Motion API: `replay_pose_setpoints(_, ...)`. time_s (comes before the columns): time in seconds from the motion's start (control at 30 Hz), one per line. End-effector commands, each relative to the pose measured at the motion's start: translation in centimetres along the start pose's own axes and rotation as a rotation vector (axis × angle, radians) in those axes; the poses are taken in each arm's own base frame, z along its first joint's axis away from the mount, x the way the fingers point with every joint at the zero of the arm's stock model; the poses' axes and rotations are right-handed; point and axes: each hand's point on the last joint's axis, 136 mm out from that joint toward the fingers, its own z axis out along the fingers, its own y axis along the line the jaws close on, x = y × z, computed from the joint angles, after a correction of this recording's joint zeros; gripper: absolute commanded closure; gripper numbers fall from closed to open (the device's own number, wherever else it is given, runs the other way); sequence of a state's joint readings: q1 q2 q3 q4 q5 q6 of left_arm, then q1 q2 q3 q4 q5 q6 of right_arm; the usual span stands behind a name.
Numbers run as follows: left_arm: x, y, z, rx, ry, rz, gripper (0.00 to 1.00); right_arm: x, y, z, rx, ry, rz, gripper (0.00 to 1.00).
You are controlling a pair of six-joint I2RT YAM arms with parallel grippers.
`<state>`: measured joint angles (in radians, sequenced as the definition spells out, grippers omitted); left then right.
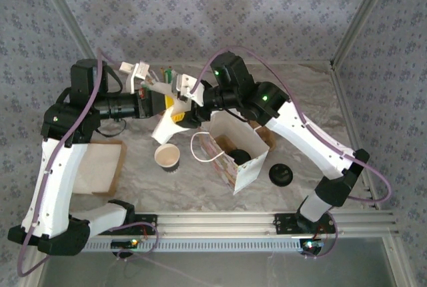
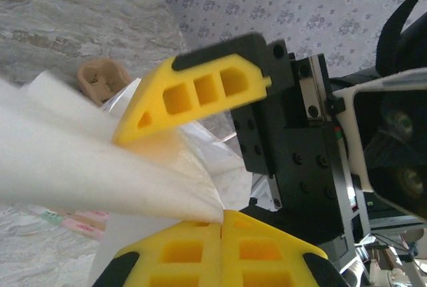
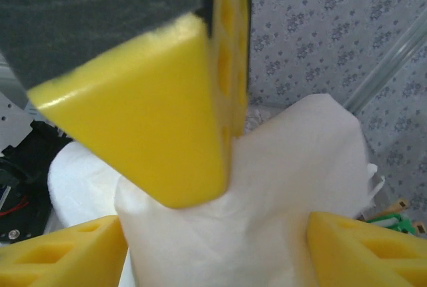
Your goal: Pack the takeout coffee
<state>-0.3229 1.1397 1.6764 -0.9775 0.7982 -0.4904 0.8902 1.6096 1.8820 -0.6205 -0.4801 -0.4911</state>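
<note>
Left fingers clamp napkin — pinched tip hidden (edges blurred).

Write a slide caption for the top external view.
Left pincer holds a white napkin; right pincer open around it, near the bag.

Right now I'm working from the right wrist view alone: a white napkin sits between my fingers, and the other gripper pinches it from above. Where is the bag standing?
Observer: The white bag stands open on the table, to the right of the napkin and nearer the arm bases.
Operator: Is the cup in it?
Observer: A paper cup stands upright and lidless on the table, left of the bag.
Operator: And the lid?
Observer: A black lid lies flat on the table on the bag's other side.
</note>
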Motion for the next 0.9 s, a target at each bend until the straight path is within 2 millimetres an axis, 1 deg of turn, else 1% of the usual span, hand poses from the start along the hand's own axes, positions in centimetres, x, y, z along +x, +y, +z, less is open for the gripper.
replay_pose_setpoints(0.0, -0.3, -1.7, -0.3, 0.075, -0.015, 0.038, 1.0, -1.3, 1.0, -0.8, -0.041, -0.052, 0.014, 0.35)
replay_pose_setpoints(0.03, -0.4, -1.9, -0.4, 0.083, -0.018, 0.04, 1.0, -1.2, 1.2, -0.7, -0.05, -0.051, 0.021, 0.36)
replay_pose_setpoints(0.1, -0.5, -2.2, -0.5, 0.089, -0.024, 0.045, 1.0, -1.1, 1.3, -0.7, -0.06, -0.052, 0.034, 0.42)
replay_pose_setpoints(0.27, -0.5, -1.8, -0.2, 0.079, -0.022, 0.034, 1.0, -1.6, 2.0, -1.1, -0.089, -0.071, 0.049, 0.53)
replay_pose_setpoints(0.3, -0.5, -1.6, -0.2, 0.072, -0.024, 0.029, 1.0, -2.2, 2.0, -1.3, -0.087, -0.094, 0.038, 0.57)
replay_pose_setpoints(0.37, -0.7, -1.1, -0.1, 0.048, -0.03, 0.02, 1.0, -2.5, 2.2, -1.6, -0.097, -0.11, 0.038, 0.71)
replay_pose_setpoints(0.47, -1.0, -0.8, 0.1, 0.032, -0.036, 0.013, 1.0, -2.5, 2.3, -1.8, -0.095, -0.111, 0.048, 0.98)
replay_pose_setpoints(0.5, -1.1, -0.7, 0.0, 0.026, -0.042, 0.012, 0.96, -2.5, 2.3, -1.8, -0.095, -0.111, 0.05, 1.0)
replay_pose_setpoints(0.6, -1.6, -0.7, 0.1, 0.024, -0.061, 0.012, 0.75, -2.2, 2.6, -1.9, -0.098, -0.108, 0.06, 1.0)
replay_pose_setpoints(0.67, -1.9, -0.3, 0.1, 0.002, -0.076, 0.012, 0.58, -2.1, 2.6, -1.9, -0.095, -0.112, 0.072, 1.0)
replay_pose_setpoints(0.7, -2.0, -0.3, 0.1, -0.003, -0.084, 0.015, 0.52, -1.9, 2.6, -1.9, -0.09, -0.11, 0.079, 1.0)
replay_pose_setpoints(0.77, -2.1, 0.2, 0.0, -0.027, -0.101, 0.013, 0.37, -1.4, 2.4, -1.8, -0.072, -0.096, 0.097, 1.0)
replay_pose_setpoints(0.87, -2.5, 0.6, -0.2, -0.056, -0.134, 0.016, 0.18, -1.0, 2.0, -2.2, -0.038, -0.081, 0.123, 1.0)
